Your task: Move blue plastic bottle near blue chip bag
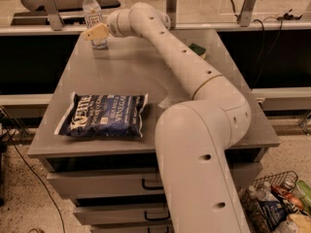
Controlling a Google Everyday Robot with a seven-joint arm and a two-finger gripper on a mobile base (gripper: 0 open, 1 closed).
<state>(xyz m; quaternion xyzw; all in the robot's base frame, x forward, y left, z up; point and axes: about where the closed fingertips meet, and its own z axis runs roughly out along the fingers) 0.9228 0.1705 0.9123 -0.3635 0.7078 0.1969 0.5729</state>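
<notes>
The blue plastic bottle (92,12) stands upright at the table's far left corner, clear with a white cap and a blue-and-white label. My gripper (95,33) is at the bottle's lower half and overlaps it from the right, with the arm stretched across the table. The blue chip bag (104,116) lies flat near the table's front left edge, well apart from the bottle.
A green-and-yellow sponge (197,49) lies at the far right of the grey table (121,72), partly behind my arm. Drawers sit under the table front. A wire basket (279,203) of items stands on the floor at the lower right. A rail runs behind the table.
</notes>
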